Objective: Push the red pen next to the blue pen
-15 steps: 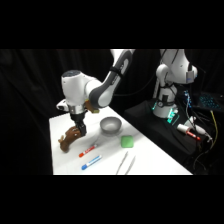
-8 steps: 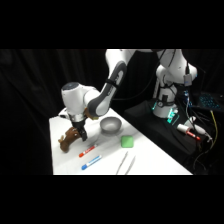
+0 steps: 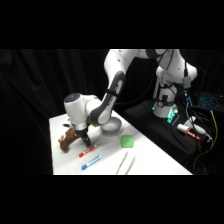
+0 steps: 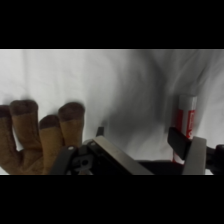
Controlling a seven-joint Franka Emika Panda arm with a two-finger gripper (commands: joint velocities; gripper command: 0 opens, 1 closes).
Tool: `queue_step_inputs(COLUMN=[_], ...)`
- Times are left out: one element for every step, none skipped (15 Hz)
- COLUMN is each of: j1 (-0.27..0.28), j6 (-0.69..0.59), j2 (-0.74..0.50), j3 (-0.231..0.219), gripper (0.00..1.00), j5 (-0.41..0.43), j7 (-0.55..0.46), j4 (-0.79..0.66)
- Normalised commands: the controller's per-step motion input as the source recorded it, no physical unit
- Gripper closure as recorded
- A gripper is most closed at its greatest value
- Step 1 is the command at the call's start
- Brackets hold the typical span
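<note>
The red pen (image 3: pixel 87 151) lies on the white table (image 3: pixel 150 160), and the blue pen (image 3: pixel 91 161) lies just in front of it, roughly parallel with a small gap. My gripper (image 3: pixel 84 142) hangs low over the red pen's far end, between it and a brown plush toy (image 3: pixel 67 141). In the wrist view the red pen (image 4: pixel 183 119) stands just past the right finger (image 4: pixel 186 150). The gripper (image 4: pixel 137 139) is open with only bare table between the fingers. The blue pen is out of the wrist view.
A grey bowl (image 3: pixel 111 128) sits behind the gripper. A green block (image 3: pixel 127 142) lies to the right, and metal tweezers (image 3: pixel 124 163) lie near the front edge. The plush toy (image 4: pixel 40 132) fills the wrist view's left. Cables and electronics (image 3: pixel 192 131) lie on the dark bench at right.
The arm has swung down and towards the front, bringing the gripper from above the plush toy to the red pen's far end. Neither pen has visibly moved.
</note>
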Motion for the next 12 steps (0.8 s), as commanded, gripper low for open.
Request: queue_step_inputs(j1=[0.018, 0.033, 0.047, 0.067, 0.078, 0.086, 0.097, 0.113, 0.122, 0.127, 0.127, 0.125], j6=[0.03, 0.03, 0.03, 0.02, 0.02, 0.01, 0.01, 0.03, 0.03, 0.03, 0.03, 0.02], j2=[0.08, 0.08, 0.07, 0.06, 0.06, 0.05, 0.03, 0.01, 0.00, -0.01, -0.01, -0.03], j3=[0.079, 0.076, 0.072, 0.065, 0.057, 0.058, 0.053, 0.050, 0.042, 0.034, 0.024, 0.013], gripper=[0.00, 0.00, 0.00, 0.00, 0.00, 0.00, 0.00, 0.00, 0.00, 0.00, 0.00, 0.00], j5=[0.092, 0.092, 0.088, 0.080, 0.075, 0.072, 0.062, 0.046, 0.032, 0.018, 0.004, -0.010], j7=[-0.13, -0.13, -0.13, -0.13, -0.12, -0.13, -0.13, -0.12, -0.12, -0.11, -0.11, -0.10], j4=[0.15, 0.14, 0.14, 0.13, 0.13, 0.12, 0.10, 0.07, 0.06, 0.04, 0.03, 0.02])
